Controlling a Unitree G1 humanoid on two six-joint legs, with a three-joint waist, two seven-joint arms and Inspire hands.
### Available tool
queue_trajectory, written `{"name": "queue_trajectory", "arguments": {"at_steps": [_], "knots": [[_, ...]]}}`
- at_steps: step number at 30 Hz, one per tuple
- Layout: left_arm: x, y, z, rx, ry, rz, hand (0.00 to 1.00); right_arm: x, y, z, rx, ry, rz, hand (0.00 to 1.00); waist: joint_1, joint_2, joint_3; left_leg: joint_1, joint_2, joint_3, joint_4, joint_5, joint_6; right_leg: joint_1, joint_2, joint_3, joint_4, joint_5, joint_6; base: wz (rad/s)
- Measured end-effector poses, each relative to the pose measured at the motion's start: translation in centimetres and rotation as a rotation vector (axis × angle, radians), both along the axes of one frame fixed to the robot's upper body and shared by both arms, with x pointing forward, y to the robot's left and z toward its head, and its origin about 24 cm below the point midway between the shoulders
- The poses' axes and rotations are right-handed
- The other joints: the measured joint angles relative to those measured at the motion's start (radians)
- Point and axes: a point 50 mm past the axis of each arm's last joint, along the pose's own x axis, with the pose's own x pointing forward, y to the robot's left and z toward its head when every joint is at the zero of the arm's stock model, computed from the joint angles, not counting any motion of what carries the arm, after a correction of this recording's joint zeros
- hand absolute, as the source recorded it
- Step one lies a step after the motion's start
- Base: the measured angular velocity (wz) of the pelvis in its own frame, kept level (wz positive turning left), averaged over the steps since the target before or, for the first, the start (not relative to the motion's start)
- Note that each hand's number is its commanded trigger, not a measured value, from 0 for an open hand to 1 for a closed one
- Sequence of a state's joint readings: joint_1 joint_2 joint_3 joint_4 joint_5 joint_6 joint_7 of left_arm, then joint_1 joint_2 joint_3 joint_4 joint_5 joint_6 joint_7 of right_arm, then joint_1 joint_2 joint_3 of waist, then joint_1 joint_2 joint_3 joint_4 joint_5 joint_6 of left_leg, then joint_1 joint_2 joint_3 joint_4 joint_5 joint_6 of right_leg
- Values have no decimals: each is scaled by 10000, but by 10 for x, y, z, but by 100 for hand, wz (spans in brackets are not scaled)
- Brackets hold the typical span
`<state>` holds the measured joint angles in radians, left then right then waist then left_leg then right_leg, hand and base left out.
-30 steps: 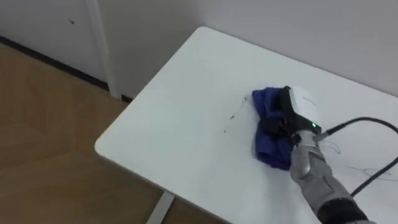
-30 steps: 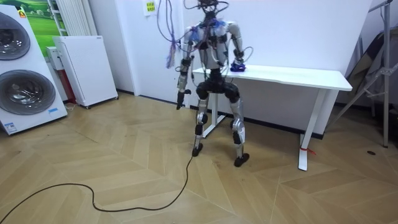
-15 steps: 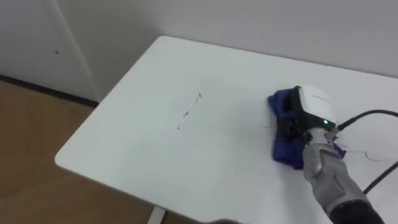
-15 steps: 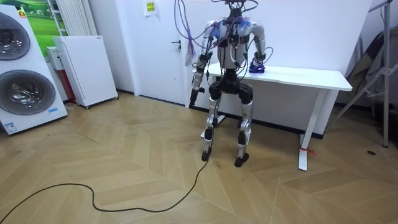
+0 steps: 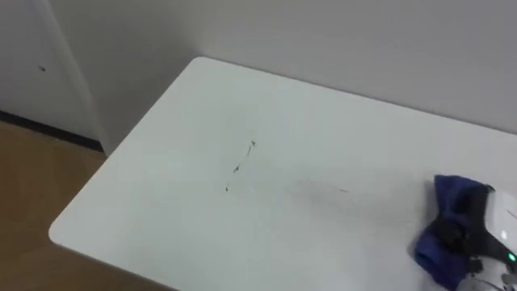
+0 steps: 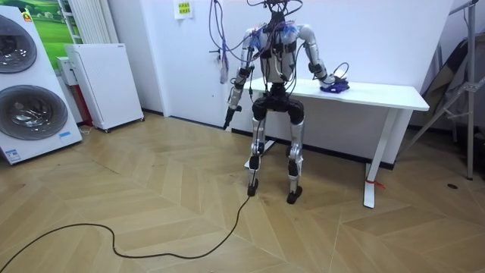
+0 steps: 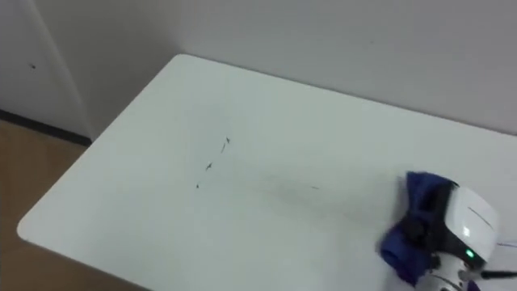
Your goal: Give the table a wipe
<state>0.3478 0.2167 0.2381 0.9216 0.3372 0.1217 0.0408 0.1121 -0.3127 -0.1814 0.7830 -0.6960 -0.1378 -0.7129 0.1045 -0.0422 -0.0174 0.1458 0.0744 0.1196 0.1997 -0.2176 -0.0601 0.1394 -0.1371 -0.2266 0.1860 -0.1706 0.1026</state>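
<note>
One blue cloth (image 7: 397,244) lies on the table (image 7: 266,113), clenched in the right hand (image 7: 462,222), faint marks (image 7: 212,164) well to the hand's left.

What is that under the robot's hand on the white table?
A bunched blue cloth lies under the right hand, on the white table. The hand covers part of the cloth, and the cloth hides the tabletop beneath it.

White table (image 5: 161,202) with a few small dark marks (image 5: 240,167) around the middle. The blue cloth (image 5: 452,200) is down at the lower right edge, with the right hand (image 5: 499,228) resting on it.
</note>
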Motion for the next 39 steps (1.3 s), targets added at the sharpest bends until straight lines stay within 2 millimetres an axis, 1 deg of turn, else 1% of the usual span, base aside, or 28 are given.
{"name": "queue_trajectory", "arguments": {"at_steps": [2,5,7,8,9,10,11,12,13,15,16,18,19,20,21,22,23,24,25,26,28,29,30,31,33,36,38,39], "knots": [[4,-1,0,-31,-61,-117,0,4,1,-1,229,11,-154,100,70,17,-3,37,8,28,-39,-3,4,28,19,10,18,27,-2,-10],[17,-14,-5,-371,-215,-566,0,26,10,4,220,224,103,100,335,149,8,145,61,12,-206,-31,-1,-47,107,58,82,145,-77,-32],[26,-24,-8,-643,-346,-857,0,54,31,10,280,541,950,100,681,276,18,153,101,-249,-316,-56,13,-417,286,47,223,336,-241,-75],[30,-26,-9,-671,-413,-933,0,62,39,14,320,519,1315,100,815,290,26,143,120,-301,-336,-56,13,-529,346,43,225,404,-296,-84],[36,-30,-10,-706,-505,-1125,0,80,63,20,479,494,2338,100,986,301,68,121,167,-428,-365,-56,11,-716,447,0,245,526,-399,-66],[39,-34,-11,-783,-468,-1308,0,100,92,28,490,443,3617,100,1020,285,133,41,189,-577,-367,-56,5,-870,518,-23,307,563,-455,-54],[44,-36,-11,-842,-509,-1408,0,109,108,34,617,300,4193,100,1085,269,164,12,178,-661,-368,-53,3,-938,540,-9,356,568,-465,-27],[50,-40,-12,-934,-610,-1573,0,124,139,44,766,19,5319,100,1314,272,193,-50,176,-756,-366,-54,2,-1036,598,45,342,582,-496,-4],[53,-42,-12,-1000,-717,-1636,0,133,164,54,978,-278,6171,100,1390,242,212,-135,171,-896,-356,-48,-3,-1054,622,39,298,575,-512,7],[49,-42,-12,-1098,-555,-1587,0,144,184,68,887,-584,7084,100,1609,221,220,-213,143,-1105,-347,-38,2,-970,599,-127,185,573,-515,35],[42,-40,-12,-1092,-263,-1455,0,148,186,72,865,-658,7283,100,1698,210,234,-239,118,-1245,-338,-34,10,-878,558,-326,148,547,-474,42],[26,-37,-12,-1027,66,-1264,0,147,181,67,805,-439,7176,100,1749,195,222,-192,93,-1247,-299,-20,33,-761,481,-513,158,503,-405,35],[13,-37,-11,-1020,374,-1134,0,141,173,57,729,-51,6944,100,1728,202,226,-147,81,-1247,-302,-14,43,-662,444,-695,156,503,-405,29],[7,-36,-11,-1026,517,-1058,0,134,166,48,722,296,6768,100,1693,209,230,-98,70,-1261,-304,-6,55,-599,421,-777,150,503,-404,41],[-3,-36,-11,-1048,747,-925,0,118,152,29,941,758,6351,100,1477,226,242,15,22,-1278,-308,3,70,-458,357,-791,93,484,-375,54],[-14,-35,-10,-1035,943,-702,0,106,142,24,1027,369,6088,100,1159,231,225,110,-50,-1242,-315,13,87,-206,292,-763,-40,452,-323,52],[-17,-32,-10,-969,981,-593,0,100,136,20,1067,286,5870,100,1051,211,225,169,-87,-1208,-316,16,91,-100,256,-750,-71,418,-270,36],[-22,-27,-8,-803,991,-386,0,86,122,14,1113,49,5289,100,853,173,219,270,-170,-1008,-330,15,92,71,163,-708,-155,335,-139,14],[-23,-23,-6,-674,935,-162,0,71,104,10,1014,-189,4603,100,690,194,220,388,-196,-817,-350,15,92,225,131,-716,-245,322,-118,8],[-26,-19,-5,-581,942,-66,0,63,95,8,1009,-307,4202,100,577,191,218,424,-203,-792,-355,15,92,293,130,-729,-288,322,-118,9],[-24,-4,1,9,490,342,0,29,59,1,963,-627,2349,100,68,112,161,413,-201,-710,-349,15,92,386,136,-750,-351,315,-106,8],[-23,-2,2,132,372,377,0,21,50,0,830,-621,1939,100,2,108,158,405,-198,-611,-350,14,93,386,138,-724,-354,315,-106,-13],[-21,1,3,232,186,460,0,7,32,-2,650,-605,1177,100,-112,127,111,409,-191,-418,-341,13,94,404,137,-686,-357,312,-101,-15],[-19,3,4,258,86,402,0,-5,15,-3,516,-457,401,100,-268,133,31,415,-188,-382,-324,-1,118,484,135,-699,-356,312,-101,-9],[-14,3,4,203,-129,237,0,-20,-4,-4,337,-211,-391,100,-396,133,17,477,-174,-377,-313,-82,226,533,139,-714,-347,273,-40,0],[-9,-3,2,-89,-172,14,0,-29,-17,-3,63,274,-682,100,-393,143,10,519,-167,-394,-239,-178,258,522,142,-636,-233,258,-43,-6],[-5,-8,0,-207,-158,-233,0,-25,-15,-5,166,397,-800,100,-380,142,11,517,-158,-392,-69,-261,242,510,137,-587,-132,233,-83,-10],[-3,-12,-2,-325,-36,-511,0,-16,-12,-5,167,471,-770,100,-300,146,13,490,-155,-395,45,-282,264,501,148,-520,-132,236,-90,-15]]}}
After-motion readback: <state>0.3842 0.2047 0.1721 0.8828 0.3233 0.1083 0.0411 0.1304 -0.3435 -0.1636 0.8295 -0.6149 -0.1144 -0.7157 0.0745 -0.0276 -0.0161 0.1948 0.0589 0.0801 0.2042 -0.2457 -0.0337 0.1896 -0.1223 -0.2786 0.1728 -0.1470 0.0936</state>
